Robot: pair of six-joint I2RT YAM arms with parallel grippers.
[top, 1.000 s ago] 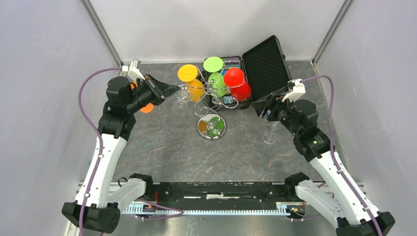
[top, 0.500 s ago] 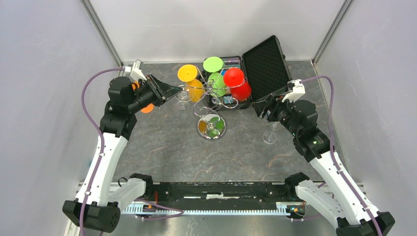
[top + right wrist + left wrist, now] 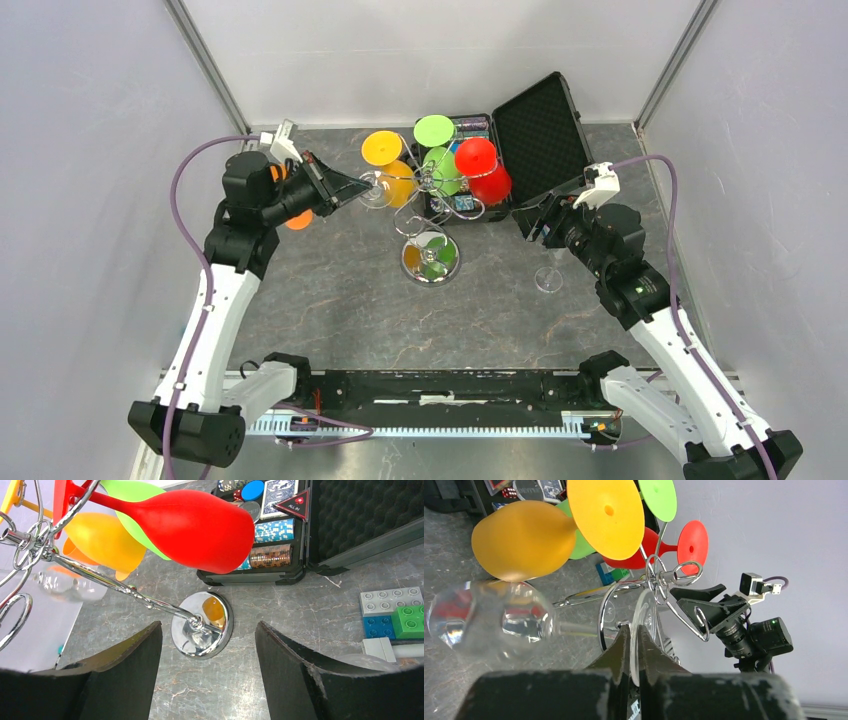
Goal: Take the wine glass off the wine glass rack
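Observation:
The wine glass rack (image 3: 431, 258) stands mid-table with its mirrored disc base, pole and curled wire arms (image 3: 659, 575). Orange (image 3: 390, 165), green (image 3: 437, 150) and red (image 3: 482, 170) glasses hang on it. A clear wine glass (image 3: 376, 190) hangs on its left side, bowl (image 3: 489, 617) down. My left gripper (image 3: 363, 182) (image 3: 634, 627) is shut on the thin foot (image 3: 644, 610) of this glass, which sits against the wire arm. My right gripper (image 3: 525, 222) (image 3: 207, 627) is open and empty, right of the rack and above its base (image 3: 202, 625).
An open black case (image 3: 530, 125) with cards and chips lies behind the rack. A second clear wine glass (image 3: 548, 278) stands on the table by my right arm. An orange thing (image 3: 298, 220) lies under my left arm. Toy bricks (image 3: 395, 615) lie at the right.
My left arm has shifted slightly towards the rack, still gripping the clear glass's foot. The right arm has hardly moved.

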